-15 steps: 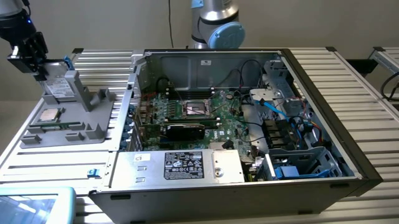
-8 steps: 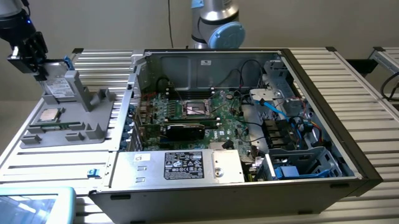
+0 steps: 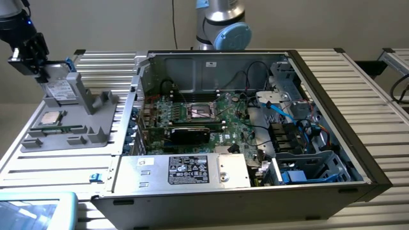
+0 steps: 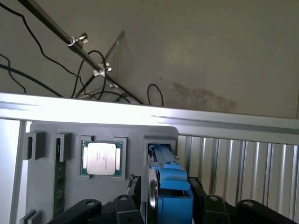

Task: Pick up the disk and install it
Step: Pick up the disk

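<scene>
One pair of fingers [image 3: 42, 75] stands spread wide astride the disk [image 3: 62, 90], not closed on it. The disk stands on edge in a slot of the grey holder [image 3: 70, 139] on the desk [image 3: 57, 165], its top edge apparently offered for gripping, beside the open computer case [image 3: 332, 124].

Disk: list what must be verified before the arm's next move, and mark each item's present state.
1. Gripper lined up with the disk: ok. It is at the disk's top edge, and the wrist view shows the two in line.
2. Disk upright in the grey holder: ok.
3. Disk held: cannot tell.
4. Disk lifted out of the holder: not ok. It stands in its slot.
5. Computer case open: ok. The motherboard is exposed.
6. Drive bay free: cannot tell.
</scene>
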